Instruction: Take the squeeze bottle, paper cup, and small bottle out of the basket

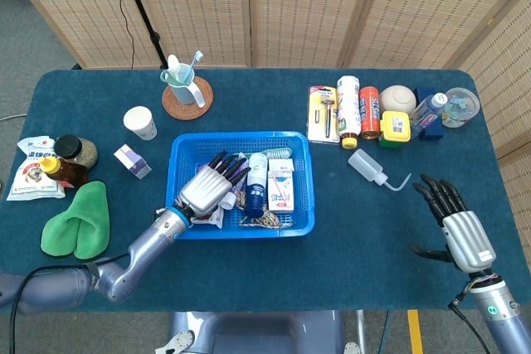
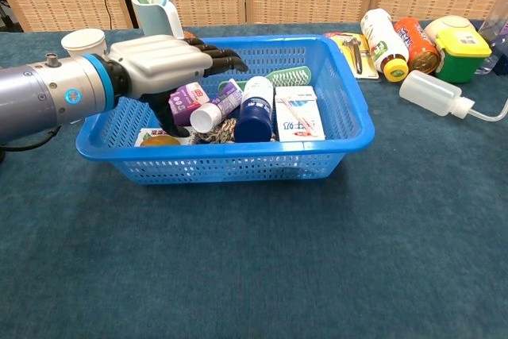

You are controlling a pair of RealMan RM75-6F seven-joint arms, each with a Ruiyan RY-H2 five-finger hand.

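Left hand (image 2: 163, 65) fingers (image 2: 218, 59) spread, grasping nothing, above the basket (image 2: 353, 129); the small bottle (image 2: 255, 109) seemingly lies just beyond them — lower squarely before closing.

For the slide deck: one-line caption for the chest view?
Left hand reaches open over the blue basket, above the small bottle.

The basket (image 1: 302, 180) sits mid-desk (image 1: 249, 263). Inside it, the small bottle (image 1: 255, 181) lies beside the left hand (image 1: 207, 190). The paper cup (image 1: 140, 123) stands behind-left of the basket; the squeeze bottle (image 1: 370, 167) lies to its right.
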